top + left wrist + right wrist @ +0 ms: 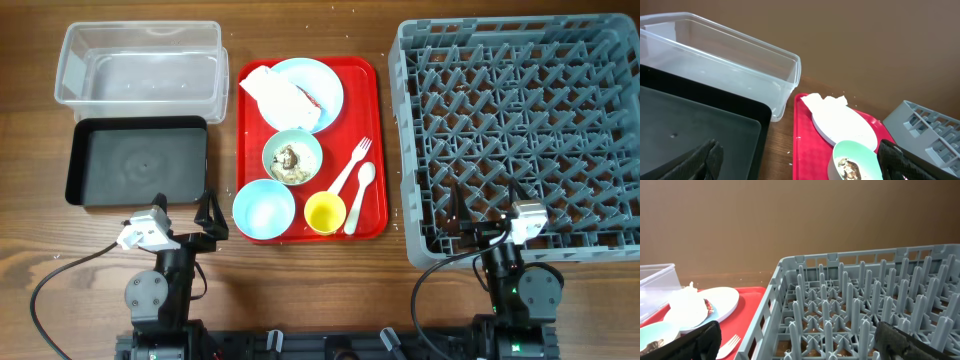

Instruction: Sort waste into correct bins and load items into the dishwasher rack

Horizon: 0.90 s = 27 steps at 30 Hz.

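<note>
Dishes and waste were gathered on a red tray [250,150], between the bins and the rack.

The pale blue plate [322,82] was seen at the tray's far end, with the crumpled white napkin [280,97] and a red wrapper scrap [313,101] lying on it. The mint-green bowl [292,143], holding brownish food bits [290,160], was set upright mid-tray. The pale blue bowl [264,210] and yellow cup [325,213] were stood side by side at the near edge. The fork [352,165] and spoon [362,190] were laid slantwise to the right of the bowls. The clear tub [140,65] and black tray [138,160] were placed to the left, and the grey rack [520,130] to the right.
</note>
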Motion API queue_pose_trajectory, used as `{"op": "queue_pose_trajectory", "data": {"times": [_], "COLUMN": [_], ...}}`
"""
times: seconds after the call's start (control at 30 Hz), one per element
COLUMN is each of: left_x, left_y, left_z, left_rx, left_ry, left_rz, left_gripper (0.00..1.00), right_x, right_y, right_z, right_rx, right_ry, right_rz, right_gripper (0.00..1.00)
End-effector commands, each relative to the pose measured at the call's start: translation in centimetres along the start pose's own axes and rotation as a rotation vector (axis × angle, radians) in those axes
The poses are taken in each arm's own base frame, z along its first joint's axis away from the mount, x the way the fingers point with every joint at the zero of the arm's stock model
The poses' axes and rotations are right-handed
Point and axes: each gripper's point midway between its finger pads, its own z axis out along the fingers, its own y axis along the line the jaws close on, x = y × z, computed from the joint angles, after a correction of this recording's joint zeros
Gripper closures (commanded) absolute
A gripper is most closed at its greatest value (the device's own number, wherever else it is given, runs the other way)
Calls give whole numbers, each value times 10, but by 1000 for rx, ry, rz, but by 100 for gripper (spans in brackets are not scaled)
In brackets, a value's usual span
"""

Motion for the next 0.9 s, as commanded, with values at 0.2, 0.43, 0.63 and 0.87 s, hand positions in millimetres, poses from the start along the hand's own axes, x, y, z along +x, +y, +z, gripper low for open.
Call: {"op": "queue_pose_trajectory", "data": {"times": [0.2,0.43,0.63,0.87], "left_x": [0,-40,-82,-117], "left_y": [4,-34,-52,-76], "left_z": [0,-7,-17,29], "left_rx": [-17,167,168,122], "left_ry": [-12,-156,-158,145], "left_rz": [1,27,27,20], "left_gripper": [0,0,0,0], "right_x": [-5,-55,-112,-128], "right_y": [1,17,30,43], "right_z": [0,-7,-24,5], "right_rx": [-5,-93,-123,-185], "right_ry": [-21,-213,-325,-130], "right_rz": [-1,36,-45,-101], "right_gripper": [0,0,0,0]}}
